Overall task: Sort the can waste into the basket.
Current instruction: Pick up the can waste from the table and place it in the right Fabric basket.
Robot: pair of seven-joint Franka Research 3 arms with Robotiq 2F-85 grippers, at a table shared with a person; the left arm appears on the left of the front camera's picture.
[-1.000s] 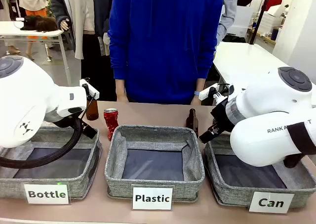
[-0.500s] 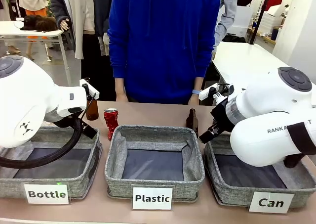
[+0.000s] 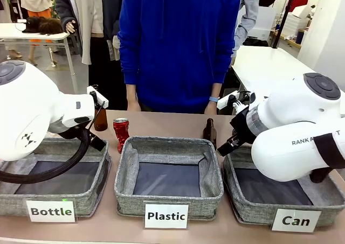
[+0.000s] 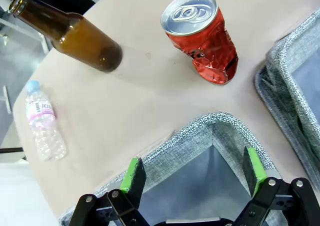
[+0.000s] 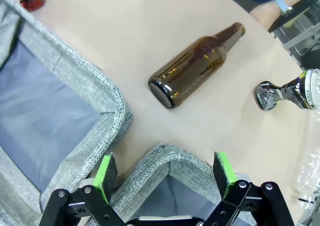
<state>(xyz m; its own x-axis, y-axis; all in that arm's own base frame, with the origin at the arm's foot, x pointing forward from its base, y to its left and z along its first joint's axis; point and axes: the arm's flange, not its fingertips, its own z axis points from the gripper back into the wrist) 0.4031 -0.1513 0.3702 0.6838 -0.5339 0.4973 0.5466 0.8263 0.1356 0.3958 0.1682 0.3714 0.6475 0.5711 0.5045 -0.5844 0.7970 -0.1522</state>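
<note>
Both claws are spread and empty. The left claw (image 4: 193, 168) hangs over the Bottle bin (image 4: 200, 128) corner, near the red can (image 4: 202, 36) standing on the bench (image 4: 140, 96). The right claw (image 5: 165, 168) hangs over the basket (image 5: 159, 153) rim, and the dark can (image 5: 295, 94) lies beyond it. Each can should be pinched squarely across its crushed body.

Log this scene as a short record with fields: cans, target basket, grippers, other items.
red can: dented, upright on table
dark can: crushed, on table
Can basket: rightmost bin, neither can inside
left gripper: open, empty
right gripper: open, empty
other: left brown bottle, right brown bottle, clear plastic bottle
</note>
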